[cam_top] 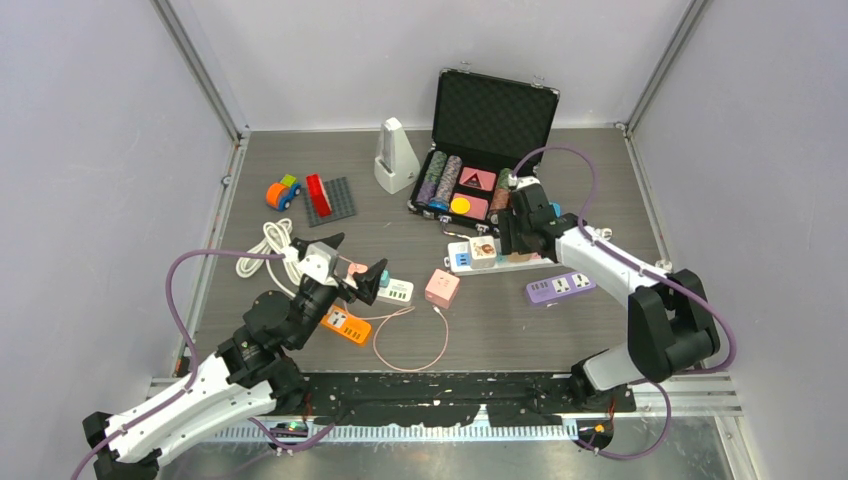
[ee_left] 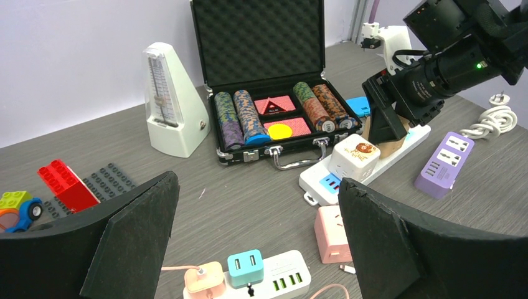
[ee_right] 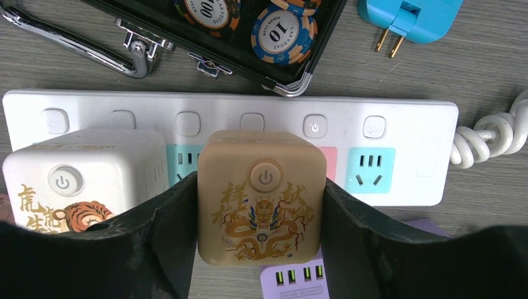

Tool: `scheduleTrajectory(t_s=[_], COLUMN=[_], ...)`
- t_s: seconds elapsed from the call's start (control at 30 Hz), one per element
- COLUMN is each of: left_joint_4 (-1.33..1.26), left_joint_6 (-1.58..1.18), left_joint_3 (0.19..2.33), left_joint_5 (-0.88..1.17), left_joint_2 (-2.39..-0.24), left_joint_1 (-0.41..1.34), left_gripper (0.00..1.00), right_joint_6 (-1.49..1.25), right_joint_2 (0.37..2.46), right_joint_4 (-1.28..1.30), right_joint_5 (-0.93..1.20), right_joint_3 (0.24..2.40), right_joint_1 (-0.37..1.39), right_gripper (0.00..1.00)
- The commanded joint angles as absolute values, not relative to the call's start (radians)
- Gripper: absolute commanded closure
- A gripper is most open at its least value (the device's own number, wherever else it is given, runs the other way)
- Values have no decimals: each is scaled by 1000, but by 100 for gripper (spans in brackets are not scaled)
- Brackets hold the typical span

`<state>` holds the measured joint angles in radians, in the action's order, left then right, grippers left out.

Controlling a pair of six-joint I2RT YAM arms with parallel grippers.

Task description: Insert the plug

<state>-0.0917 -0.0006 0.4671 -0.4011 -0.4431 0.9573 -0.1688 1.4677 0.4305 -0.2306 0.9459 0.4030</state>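
My right gripper [ee_right: 261,218] is shut on a tan cube plug [ee_right: 261,193] with a gold dragon print and a power button. It holds the cube over the long white power strip [ee_right: 411,128], between a white tiger-print cube [ee_right: 81,177] seated on the strip and the strip's free blue socket [ee_right: 370,169]. I cannot tell whether the cube's pins are in a socket. In the top view the right gripper [cam_top: 520,225] sits over the strip [cam_top: 530,262]. My left gripper [cam_top: 345,262] is open and empty, raised above a small white strip [ee_left: 292,274].
An open black case of poker chips [cam_top: 470,180] lies just behind the long strip. A loose blue plug [ee_right: 411,15], a purple strip [cam_top: 560,288], a pink cube [cam_top: 441,288], an orange adapter [cam_top: 347,325], a metronome [cam_top: 393,155] and toy bricks [cam_top: 318,195] lie around.
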Motion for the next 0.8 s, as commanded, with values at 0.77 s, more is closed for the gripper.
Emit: scheduleTrajectory(t_s=[0.77], left_joint_4=[-86], left_joint_6=[11], left_joint_3=[509], left_joint_5=[-411], left_joint_2=[-458], left_joint_1=[959], left_gripper=[1], right_joint_6=[-704], right_joint_2=[1548], right_joint_4=[373], right_joint_5=[-342], right_joint_3=[727], right_joint_1=[588], right_gripper=[95])
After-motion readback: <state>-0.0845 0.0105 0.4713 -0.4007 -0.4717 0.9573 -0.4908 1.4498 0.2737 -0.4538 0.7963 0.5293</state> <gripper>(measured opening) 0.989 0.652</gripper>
